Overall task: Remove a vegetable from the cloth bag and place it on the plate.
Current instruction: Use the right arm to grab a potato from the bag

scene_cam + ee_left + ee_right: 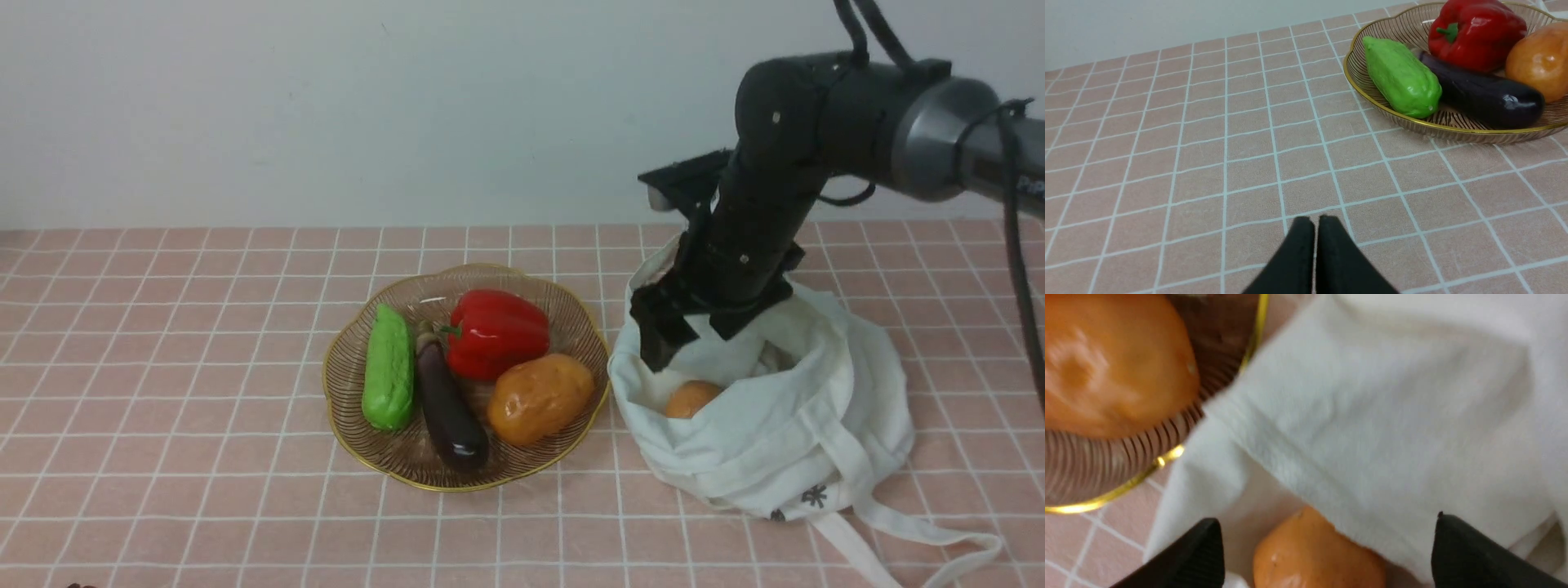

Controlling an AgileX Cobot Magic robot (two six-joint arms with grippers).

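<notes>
The tan-brown potato [691, 398] lies inside the open mouth of the off-white cloth bag [816, 408] at the right. My right gripper [690, 339] is open and hangs just above the bag's opening, over the potato. In the right wrist view the potato [1314, 555] lies between the two spread black fingers [1200, 555] without touching them, partly under a fold of the bag [1372, 416]. The gold-rimmed wire plate [522, 469] stands left of the bag. My left gripper [1314, 218] is shut and empty over bare tablecloth, left of the plate [1412, 122].
The plate holds a green vegetable [389, 367], a dark eggplant [447, 408], a red pepper [496, 331] and a glossy orange-yellow potato [540, 398]. The bag's strap [914, 535] trails toward the front right. The bag touches the plate's right rim.
</notes>
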